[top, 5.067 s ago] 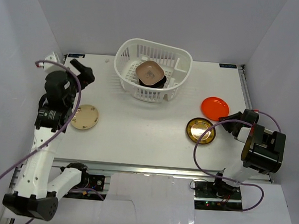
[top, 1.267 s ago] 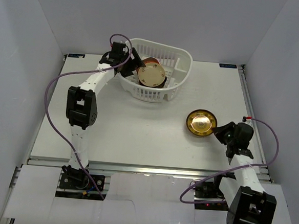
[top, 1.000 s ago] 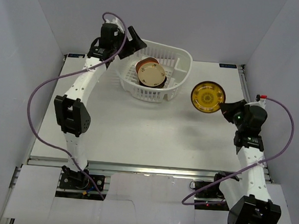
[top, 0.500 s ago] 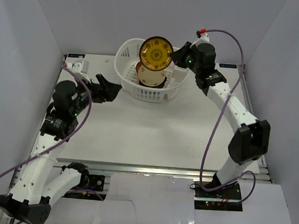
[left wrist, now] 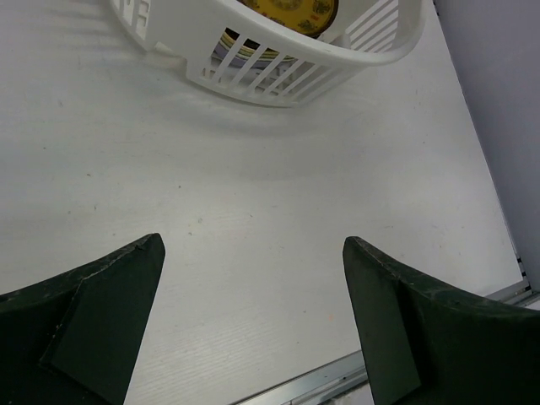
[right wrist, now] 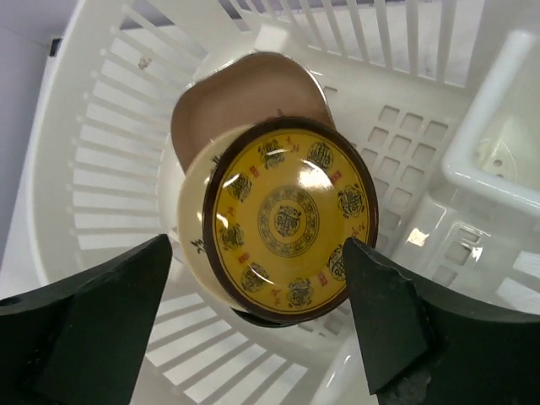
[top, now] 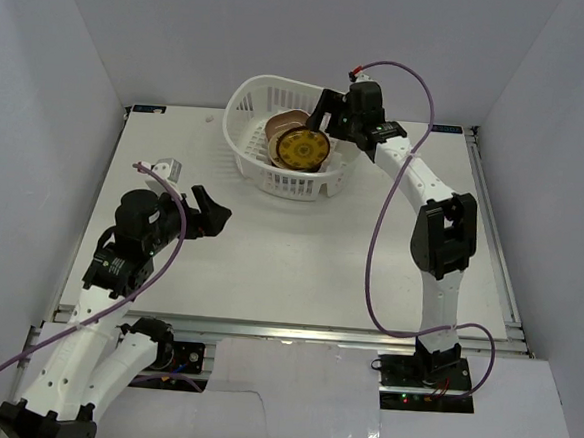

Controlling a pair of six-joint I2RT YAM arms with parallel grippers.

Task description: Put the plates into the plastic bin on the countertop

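The white plastic bin (top: 274,183) stands at the back of the countertop (top: 300,250). Inside it lies a stack of plates: a yellow patterned plate (right wrist: 291,219) (top: 302,151) on top, a cream plate (right wrist: 187,221) under it and a brown plate (right wrist: 245,97) behind. My right gripper (right wrist: 257,245) (top: 326,114) hovers over the stack, open, its fingers either side of the yellow plate and apart from it. My left gripper (top: 212,218) (left wrist: 253,245) is open over bare countertop, well short of the bin (left wrist: 253,59), with nothing between its fingers.
White walls enclose the countertop on three sides. A metal rail (left wrist: 337,375) runs along the table's near edge. The right arm (top: 415,183) stretches from the near right corner to the bin. The bin has a small inner compartment (right wrist: 498,143) on its right side.
My right gripper came down into the bin with the yellow patterned plate and opened, leaving it on the stack. The left arm drew back slightly toward its base.
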